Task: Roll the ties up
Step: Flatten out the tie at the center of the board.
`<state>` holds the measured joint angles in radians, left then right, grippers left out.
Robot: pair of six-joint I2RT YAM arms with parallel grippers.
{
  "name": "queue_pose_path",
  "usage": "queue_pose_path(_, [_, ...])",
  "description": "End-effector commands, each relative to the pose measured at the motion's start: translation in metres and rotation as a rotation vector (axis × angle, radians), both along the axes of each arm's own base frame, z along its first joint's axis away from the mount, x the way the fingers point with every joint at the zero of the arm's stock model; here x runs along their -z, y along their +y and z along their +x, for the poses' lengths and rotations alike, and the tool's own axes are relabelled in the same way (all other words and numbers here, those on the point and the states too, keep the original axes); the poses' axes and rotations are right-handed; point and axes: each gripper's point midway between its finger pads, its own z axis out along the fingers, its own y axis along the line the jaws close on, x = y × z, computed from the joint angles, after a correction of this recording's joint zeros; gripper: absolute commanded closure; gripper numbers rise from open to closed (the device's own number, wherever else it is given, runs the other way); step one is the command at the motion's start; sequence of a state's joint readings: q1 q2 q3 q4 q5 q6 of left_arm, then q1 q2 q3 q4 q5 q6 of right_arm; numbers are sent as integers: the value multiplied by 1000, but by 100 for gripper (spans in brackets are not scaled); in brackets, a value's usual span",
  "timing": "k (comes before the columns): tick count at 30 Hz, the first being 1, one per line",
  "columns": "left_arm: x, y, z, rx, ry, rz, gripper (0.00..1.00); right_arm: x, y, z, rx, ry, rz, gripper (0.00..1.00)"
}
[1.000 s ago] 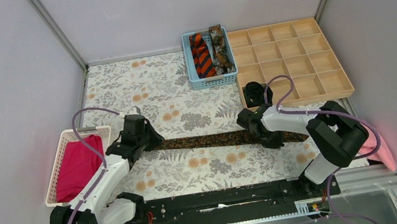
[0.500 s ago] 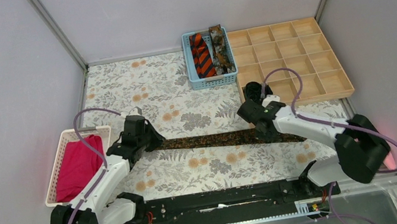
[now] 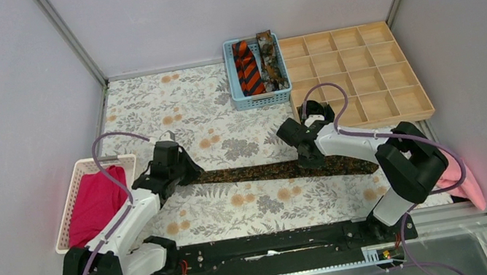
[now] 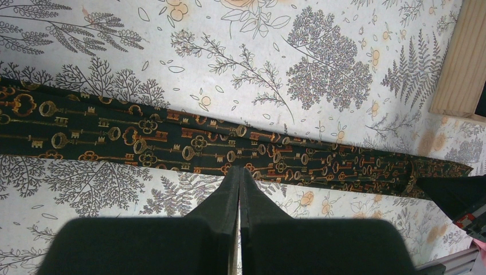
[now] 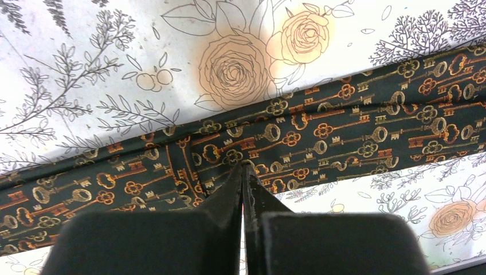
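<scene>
A dark tie printed with gold and orange keys lies flat as a long strip across the flowered cloth, also seen close up as the key-printed tie. My left gripper is shut, its tips at the near edge of the tie's left part. My right gripper is shut too, its tips over the tie's wider right part, beside a crease. No fabric shows between either pair of fingers. An orange-and-black striped tie and a brown mottled tie lie in a blue basket.
A wooden compartment tray stands at the back right; something black sits in its near-left cell, partly behind the right arm's cable. A white basket at left holds a magenta cloth. A pink cloth hangs at the right edge.
My right gripper has slid left along the tie and its elbow has swung out and back. The left arm and the tie have stayed put.
</scene>
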<state>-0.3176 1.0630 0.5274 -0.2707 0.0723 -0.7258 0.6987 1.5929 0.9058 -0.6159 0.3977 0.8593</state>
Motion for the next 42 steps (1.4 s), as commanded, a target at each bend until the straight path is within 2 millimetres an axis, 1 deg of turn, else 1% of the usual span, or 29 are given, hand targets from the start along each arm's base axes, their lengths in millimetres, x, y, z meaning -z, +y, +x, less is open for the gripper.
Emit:
queue_pose_path(1, [-1, -2, 6, 17, -32, -6, 98, 1, 5, 2, -10, 25, -23, 100])
queue_pose_path(4, [-1, -1, 6, 17, -32, -4, 98, 9, 6, -5, -5, 56, -14, 100])
queue_pose_path(6, [-1, -2, 6, 18, -32, -4, 98, 10, 4, -11, 4, 59, -13, 100])
queue_pose_path(10, [0, -2, 6, 20, -30, -6, 98, -3, 6, -13, -13, 5, 21, 100])
queue_pose_path(17, [3, -3, 7, 21, -26, -6, 99, -28, 5, 2, -39, -121, -13, 100])
queue_pose_path(19, [3, -2, 7, 20, -27, -5, 99, -36, 10, 4, -56, -155, -10, 100])
queue_pose_path(21, [3, -2, 8, 16, -29, -5, 99, -37, 15, 2, -72, -157, 6, 100])
queue_pose_path(26, [3, -2, 9, 13, -27, -1, 99, -27, 15, -5, -76, -115, -7, 100])
queue_pose_path(36, [4, 0, 9, 9, -24, 6, 99, -1, 16, -12, -58, -50, -26, 100])
queue_pose_path(39, [3, -1, 9, 11, -25, 5, 99, 9, 14, -16, -45, -13, -44, 100])
queue_pose_path(42, [3, -1, 9, 11, -28, 4, 99, 19, 7, -24, -7, 33, -90, 100])
